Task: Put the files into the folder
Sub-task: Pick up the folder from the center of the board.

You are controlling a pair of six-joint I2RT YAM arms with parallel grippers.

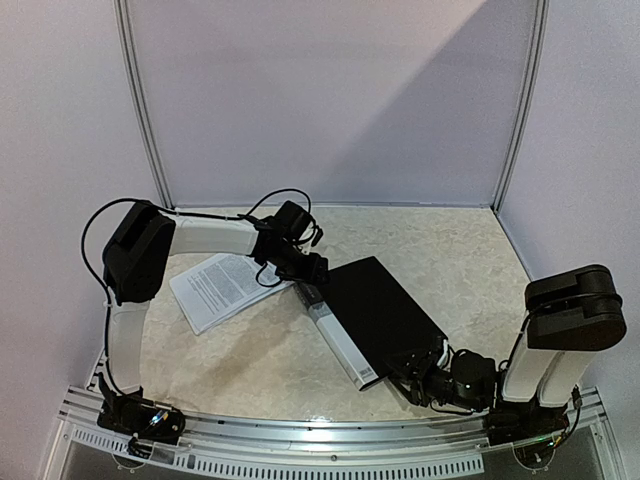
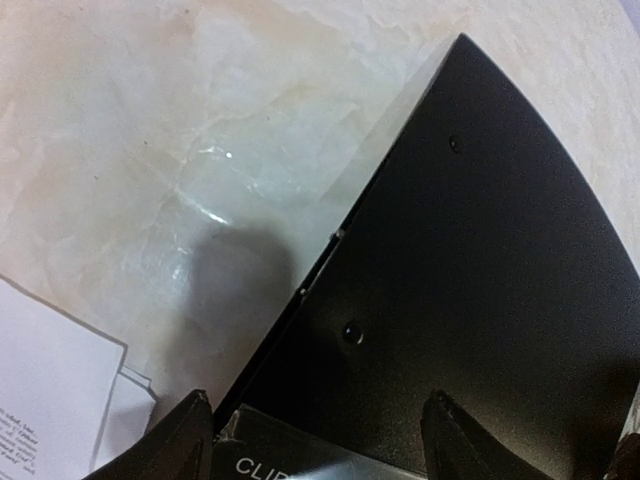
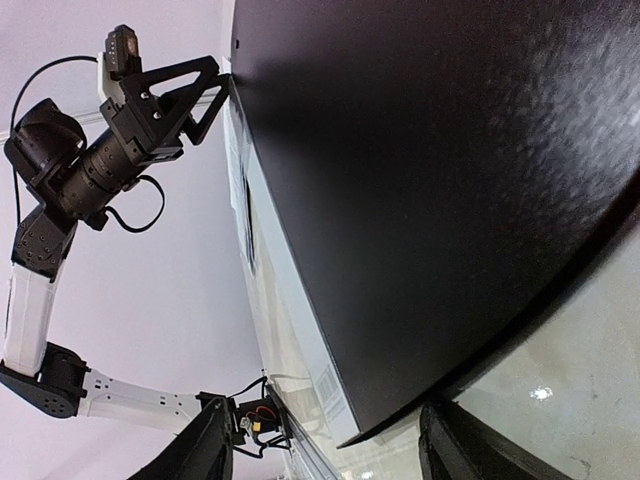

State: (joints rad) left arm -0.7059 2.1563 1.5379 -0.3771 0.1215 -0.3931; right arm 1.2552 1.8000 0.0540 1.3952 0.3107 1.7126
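Note:
The folder (image 1: 385,310) lies flat and closed in the middle of the table, black, with its white spine strip (image 1: 340,345) facing left. The files (image 1: 225,285) rest on the table to its left, apart from it. My left gripper (image 1: 310,285) is at the far end of the spine, open. In the left wrist view its fingertips (image 2: 190,435) straddle the labelled spine end, and the black cover (image 2: 470,280) fills the right side. My right gripper (image 1: 425,385) sits low at the folder's near corner (image 3: 350,435), open, one finger (image 3: 470,445) on each side of it.
A marbled tabletop (image 1: 270,360) is ringed by pale walls and a metal frame (image 1: 140,100). A slotted metal rail (image 1: 330,440) runs along the near edge by the arm bases. A corner of the files (image 2: 50,400) shows at the lower left of the left wrist view.

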